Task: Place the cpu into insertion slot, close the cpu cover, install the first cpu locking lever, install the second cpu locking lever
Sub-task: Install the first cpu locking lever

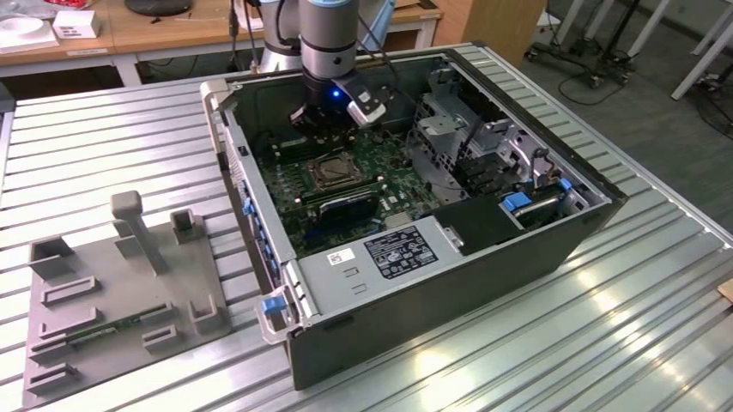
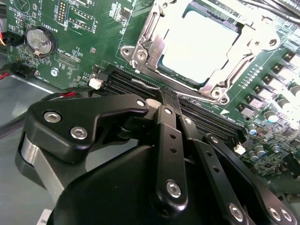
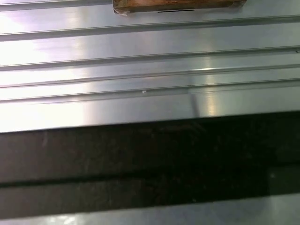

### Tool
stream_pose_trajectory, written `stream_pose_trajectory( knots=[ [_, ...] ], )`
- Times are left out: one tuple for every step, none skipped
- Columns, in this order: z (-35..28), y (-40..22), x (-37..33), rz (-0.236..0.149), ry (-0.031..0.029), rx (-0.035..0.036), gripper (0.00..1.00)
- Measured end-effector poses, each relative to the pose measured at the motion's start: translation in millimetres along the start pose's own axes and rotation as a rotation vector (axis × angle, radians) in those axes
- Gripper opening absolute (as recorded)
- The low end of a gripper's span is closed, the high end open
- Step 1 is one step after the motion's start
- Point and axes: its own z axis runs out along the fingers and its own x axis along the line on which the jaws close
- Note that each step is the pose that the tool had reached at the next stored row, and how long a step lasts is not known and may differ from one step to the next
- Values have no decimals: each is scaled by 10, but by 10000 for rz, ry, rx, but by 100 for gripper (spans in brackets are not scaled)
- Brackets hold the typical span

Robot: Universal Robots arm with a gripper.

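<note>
End effector (image 2: 169,96) clenched, fingers pressed together, nothing seen between them. In the second wrist view it hangs over the black memory slots (image 2: 133,85), just beside the socket. The cpu (image 2: 197,44) lies in the socket, pale face up. The cpu cover (image 2: 151,33) is folded down around it. Green motherboard (image 2: 84,28) underneath; coin battery (image 2: 38,41) well apart.

Exterior view: end effector (image 1: 324,129) is inside the open computer case (image 1: 458,283), upper centre of frame. Case rests on the slatted metal desk (image 1: 103,163). Grey fixture plate (image 1: 115,300) at lower left.
</note>
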Motion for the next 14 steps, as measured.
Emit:
stream_pose_trajectory(
  knots=[
    [5,0,-6,3,-1,9,11],
    [10,0,-11,5,-2,16,11],
    [14,0,-17,6,-3,25,11],
    [18,0,-22,8,-4,34,11],
    [23,0,-28,9,-6,43,11],
    [27,0,-33,10,-7,52,11],
    [31,0,-37,12,-8,60,11],
    [35,0,-39,13,-9,69,11],
    [38,-1,-40,14,-10,80,11],
    [41,-1,-41,16,-11,93,11],
    [43,-1,-43,14,-12,109,11],
    [45,-1,-44,14,-13,128,11],
    [46,-1,-45,11,-15,148,11],
    [48,-2,-45,9,-17,171,11]
  ],
)
